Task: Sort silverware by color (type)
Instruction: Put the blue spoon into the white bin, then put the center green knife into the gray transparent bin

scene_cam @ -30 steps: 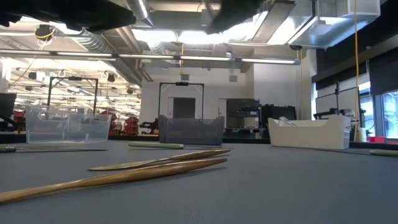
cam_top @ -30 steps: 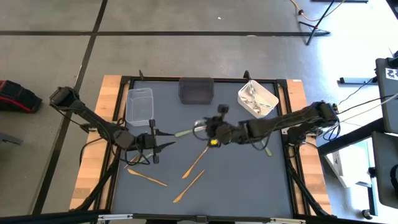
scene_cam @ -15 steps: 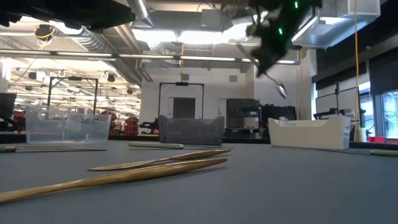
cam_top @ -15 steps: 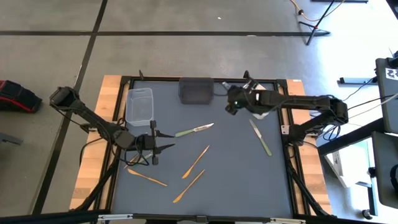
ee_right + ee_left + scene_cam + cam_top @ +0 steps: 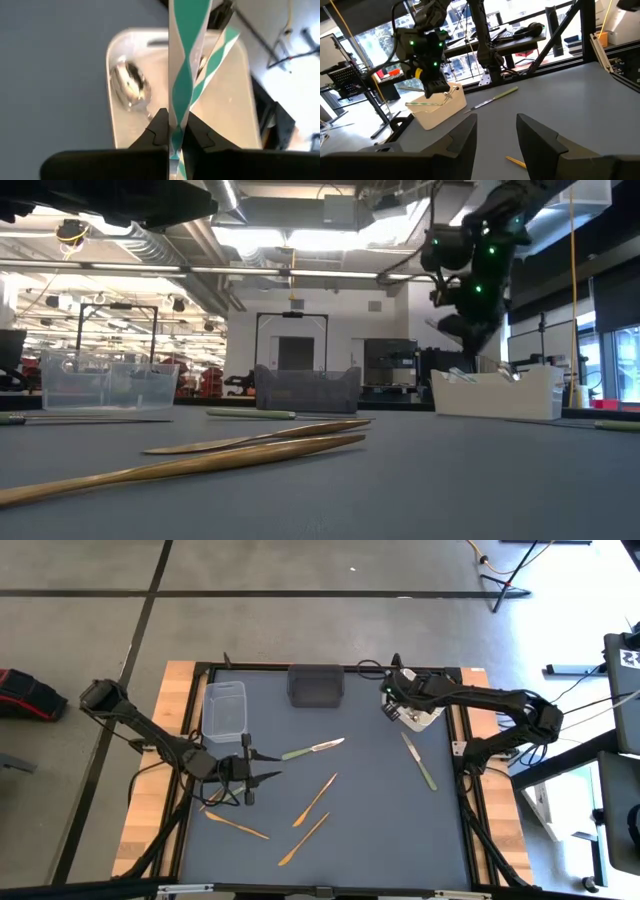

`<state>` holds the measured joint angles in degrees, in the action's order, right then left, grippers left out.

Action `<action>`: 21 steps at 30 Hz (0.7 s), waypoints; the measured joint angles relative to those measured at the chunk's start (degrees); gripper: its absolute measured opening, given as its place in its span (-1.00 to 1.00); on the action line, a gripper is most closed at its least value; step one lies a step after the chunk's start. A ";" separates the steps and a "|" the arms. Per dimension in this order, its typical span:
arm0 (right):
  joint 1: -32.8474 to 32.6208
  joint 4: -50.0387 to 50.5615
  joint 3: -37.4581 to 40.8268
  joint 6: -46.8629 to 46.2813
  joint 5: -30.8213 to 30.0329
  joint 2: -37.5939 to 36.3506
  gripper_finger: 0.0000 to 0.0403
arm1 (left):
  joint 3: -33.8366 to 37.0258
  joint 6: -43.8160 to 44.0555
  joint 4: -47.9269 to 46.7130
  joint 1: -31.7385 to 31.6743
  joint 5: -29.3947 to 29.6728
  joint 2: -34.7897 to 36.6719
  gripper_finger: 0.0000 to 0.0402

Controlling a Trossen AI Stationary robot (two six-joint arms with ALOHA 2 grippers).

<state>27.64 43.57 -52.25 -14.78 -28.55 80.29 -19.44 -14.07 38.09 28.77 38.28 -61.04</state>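
The right gripper [image 5: 392,708] had swung from mid-table to the white tub [image 5: 226,107], pinching a teal-and-white striped utensil [image 5: 181,75] above it (ready to drop). The left gripper [image 5: 268,766] waited spread near the copper pieces [image 5: 315,800].

My high camera looks straight down on the whole table [image 5: 400,830]. My low one sits at its surface, facing the room. Each wrist camera looks past its own fingers; both, like the overhead, catch the white tub [image 5: 437,107].
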 joint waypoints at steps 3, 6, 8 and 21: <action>1.07 0.03 1.68 -1.28 1.94 0.00 -0.90 | 0.00 0.01 0.00 0.00 0.00 0.00 -0.34; 1.37 0.11 3.22 -2.90 2.04 0.00 -0.84 | 0.00 0.00 0.00 0.00 0.00 0.00 -0.34; 1.37 0.16 3.65 -3.54 1.20 0.00 -0.79 | 0.00 0.00 0.00 0.00 0.00 0.00 -0.34; -4.54 -4.67 -6.45 -3.22 16.30 -0.44 -0.14 | 0.00 0.43 0.02 -1.56 -0.07 -0.10 -0.34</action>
<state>23.10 38.90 -58.70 -17.99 -12.25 79.85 -19.44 -13.64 38.11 27.22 38.21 -61.14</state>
